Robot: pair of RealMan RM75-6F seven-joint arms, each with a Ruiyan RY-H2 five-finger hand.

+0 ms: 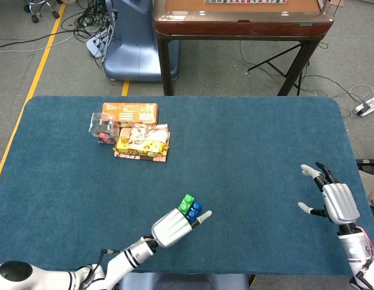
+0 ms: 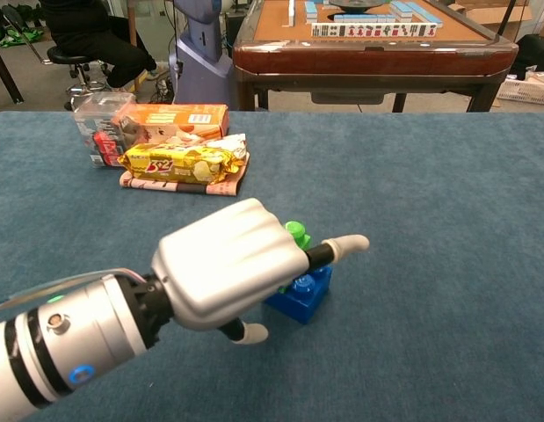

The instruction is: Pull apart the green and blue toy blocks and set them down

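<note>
Blue cloth covers the table (image 1: 247, 139). Near its front edge my left hand (image 1: 171, 228) is over the green block (image 1: 186, 204) and blue block (image 1: 194, 211), which I judge not yet separated. My right hand (image 1: 332, 199) hovers at the right edge, fingers spread, holding nothing. Pulling apart and setting down remain.

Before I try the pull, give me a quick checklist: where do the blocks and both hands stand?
1. Green block and blue block joined: ok, they sit together, not yet separated.
2. Left hand at the blocks: ok, it covers their near side.
3. Left fingers actually gripping a block: cannot tell, the hand's back hides the contact.
4. Right hand ready to take the other block: not ok, it is far off at the table's right edge, holding nothing, fingers spread.
5. Snack packs out of the way: ok, well clear.
</note>
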